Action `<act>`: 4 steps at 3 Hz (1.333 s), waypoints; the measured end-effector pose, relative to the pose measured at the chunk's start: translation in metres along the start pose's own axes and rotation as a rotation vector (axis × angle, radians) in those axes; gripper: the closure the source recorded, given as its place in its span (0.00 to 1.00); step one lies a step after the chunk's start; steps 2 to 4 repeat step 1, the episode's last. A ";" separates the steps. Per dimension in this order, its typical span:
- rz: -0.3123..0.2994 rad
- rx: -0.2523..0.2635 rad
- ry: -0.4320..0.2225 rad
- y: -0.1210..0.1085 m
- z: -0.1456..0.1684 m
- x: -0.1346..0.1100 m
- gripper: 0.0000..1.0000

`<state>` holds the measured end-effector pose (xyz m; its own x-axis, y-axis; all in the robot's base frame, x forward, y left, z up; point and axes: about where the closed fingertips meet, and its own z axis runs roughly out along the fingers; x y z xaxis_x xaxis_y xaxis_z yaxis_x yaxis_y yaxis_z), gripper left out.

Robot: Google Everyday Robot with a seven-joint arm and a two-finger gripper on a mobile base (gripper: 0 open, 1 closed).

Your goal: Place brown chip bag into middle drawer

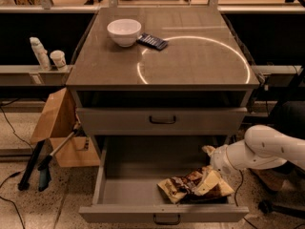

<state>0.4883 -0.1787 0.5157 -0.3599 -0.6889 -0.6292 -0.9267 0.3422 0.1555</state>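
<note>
The brown chip bag (194, 185), tan-yellow with a dark brown panel, lies flat on the floor of the open middle drawer (124, 187), in its front right part. The drawer is pulled out, and its small dark handle (166, 219) shows on the front. My gripper (212, 157) is at the end of the white arm (267, 151), which reaches in from the right. It hangs just above the bag's right end, over the drawer's right side. I cannot tell whether it touches the bag.
The shut grey drawer front (162, 120) sits just above. A white bowl (124, 31) and a small dark blue packet (152, 41) rest on the cabinet top. A cardboard box (57, 128) and dark tools (38, 163) stand on the floor at left.
</note>
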 end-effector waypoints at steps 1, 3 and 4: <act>0.000 0.000 0.000 0.000 0.000 0.000 0.00; 0.000 0.000 0.000 0.000 0.000 0.000 0.00; 0.000 0.000 0.000 0.000 0.000 0.000 0.00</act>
